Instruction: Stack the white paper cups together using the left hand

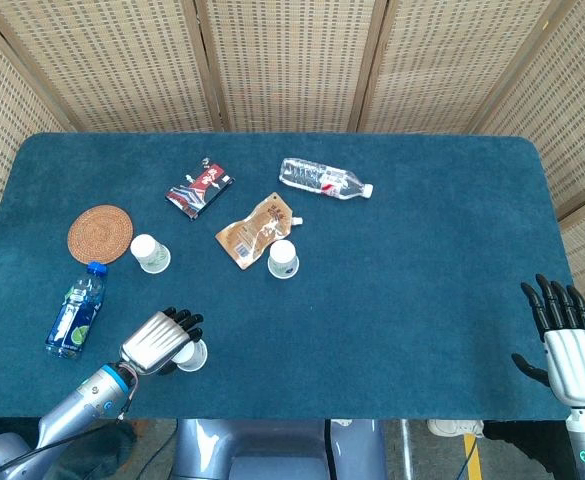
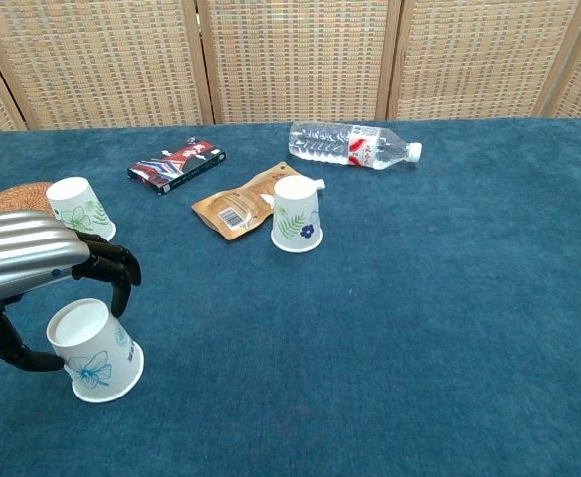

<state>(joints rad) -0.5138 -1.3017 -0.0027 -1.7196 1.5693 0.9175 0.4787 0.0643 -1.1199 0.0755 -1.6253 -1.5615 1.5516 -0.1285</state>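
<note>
Left hand (image 2: 27, 268) curls its fingers (image 2: 111, 270) around the upturned paper cup (image 2: 93, 350) at lower left of the counter (image 2: 419, 328), gripping it; closing further could crush or tip it.

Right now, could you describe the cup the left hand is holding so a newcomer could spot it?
On the blue table, look at the near left edge, where the left hand arches over an upside-down white paper cup. It carries a blue flower print, while the other two cups sit farther back.
</note>
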